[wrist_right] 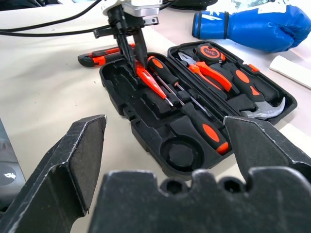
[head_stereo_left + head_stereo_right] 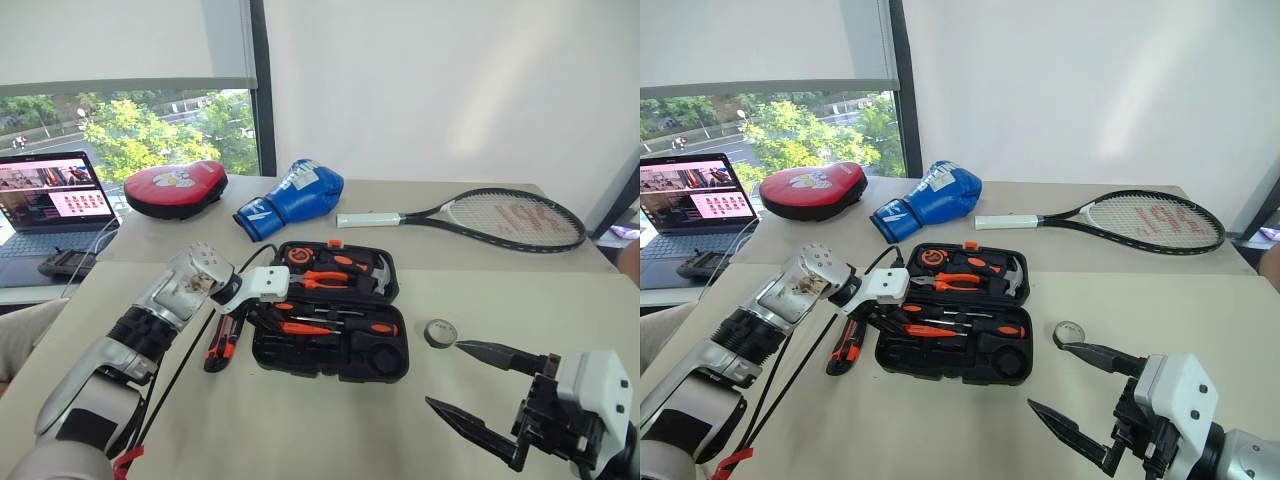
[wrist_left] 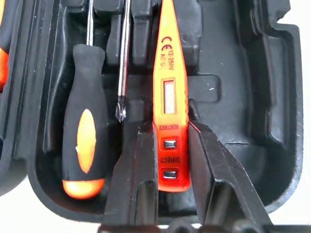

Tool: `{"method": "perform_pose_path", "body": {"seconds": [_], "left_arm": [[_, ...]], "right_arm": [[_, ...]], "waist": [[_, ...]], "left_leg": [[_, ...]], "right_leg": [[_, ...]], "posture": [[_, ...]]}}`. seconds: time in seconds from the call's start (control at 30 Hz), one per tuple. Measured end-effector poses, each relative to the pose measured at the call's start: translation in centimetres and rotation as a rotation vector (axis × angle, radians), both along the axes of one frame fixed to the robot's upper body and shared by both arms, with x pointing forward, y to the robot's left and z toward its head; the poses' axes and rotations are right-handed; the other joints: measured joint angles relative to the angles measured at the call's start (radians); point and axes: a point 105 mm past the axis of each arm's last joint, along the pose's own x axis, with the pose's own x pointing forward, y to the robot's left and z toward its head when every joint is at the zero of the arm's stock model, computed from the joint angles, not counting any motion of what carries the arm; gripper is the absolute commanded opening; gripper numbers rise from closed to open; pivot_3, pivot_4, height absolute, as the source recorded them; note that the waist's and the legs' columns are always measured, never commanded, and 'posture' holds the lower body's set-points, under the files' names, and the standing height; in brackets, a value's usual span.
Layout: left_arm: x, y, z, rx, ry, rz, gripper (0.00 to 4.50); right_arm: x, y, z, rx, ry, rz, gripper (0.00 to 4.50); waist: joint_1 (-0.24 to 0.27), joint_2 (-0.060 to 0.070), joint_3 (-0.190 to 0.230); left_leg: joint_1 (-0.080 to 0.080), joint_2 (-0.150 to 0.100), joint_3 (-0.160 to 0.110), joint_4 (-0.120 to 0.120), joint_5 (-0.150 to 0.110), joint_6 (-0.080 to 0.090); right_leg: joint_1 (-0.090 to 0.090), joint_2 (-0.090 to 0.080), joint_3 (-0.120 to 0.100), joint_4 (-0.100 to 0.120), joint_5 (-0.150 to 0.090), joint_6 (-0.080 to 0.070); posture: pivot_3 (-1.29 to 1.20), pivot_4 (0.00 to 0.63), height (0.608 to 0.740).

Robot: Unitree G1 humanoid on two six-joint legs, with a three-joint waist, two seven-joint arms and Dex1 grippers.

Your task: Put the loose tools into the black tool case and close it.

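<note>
The left hand [image 1: 133, 58] reaches down into the open black tool case [image 2: 392, 355] at the middle of the bench [image 2: 300, 430], its two fingers pinched on the handle end of an orange tester screwdriver [image 3: 167, 97]; the tool hangs over a moulded slot in the near half of the case, its shaft running along the slot, which suggests it is being lined up to drop in beside its neighbours; a black-and-orange screwdriver [image 3: 85, 141] and a thinner one [image 3: 124, 68] already lie in the slots alongside; the far half holds the pliers [image 2: 325, 281] and the hammer [image 2: 380, 275], each in its own recess; the right hand [image 2: 468, 385] hovers near the front right of the bench with its fingers spread wide and nothing between them, probably held back to keep the case clear for the other arm; the small tape roll [image 2: 440, 333] sits on the bench just right of the case, apart from it, and the utility knife [image 2: 222, 342] lies on the bench beside the case's left edge; both are yet to be packed, and the round recess at the near right of the case looks meant for the roll; the lid lies fully open, so closing is some way off.
</note>
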Motion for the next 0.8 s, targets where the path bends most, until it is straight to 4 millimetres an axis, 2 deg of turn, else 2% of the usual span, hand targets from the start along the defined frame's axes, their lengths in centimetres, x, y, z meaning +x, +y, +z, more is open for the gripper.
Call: {"method": "perform_pose_path", "body": {"seconds": [0.33, 0.8], "left_arm": [[0.28, -0.19, -0.22, -0.005, -0.014, 0.062, 0.43], [0.62, -0.26, -0.48, 0.012, -0.068, 0.011, 0.43]], "right_arm": [[-0.04, 0.02, -0.07, -0.006, 0.010, -0.001, 4.50], [-0.26, 0.02, -0.11, -0.008, 0.023, 0.006, 4.50]], "waist": [[0.003, 0.000, 0.000], [0.007, 0.000, 0.000]], "left_leg": [[0.004, 0.000, 0.000, 0.001, -0.001, 0.001], [0.007, 0.001, -0.001, 0.001, -0.001, 0.001]], "right_leg": [[0.005, 0.000, 0.000, 0.000, 0.000, 0.000], [0.008, -0.002, 0.000, 0.000, 0.000, 0.000]], "posture": [[0.00, 0.150, 0.740], [0.00, 0.150, 0.740]]}}
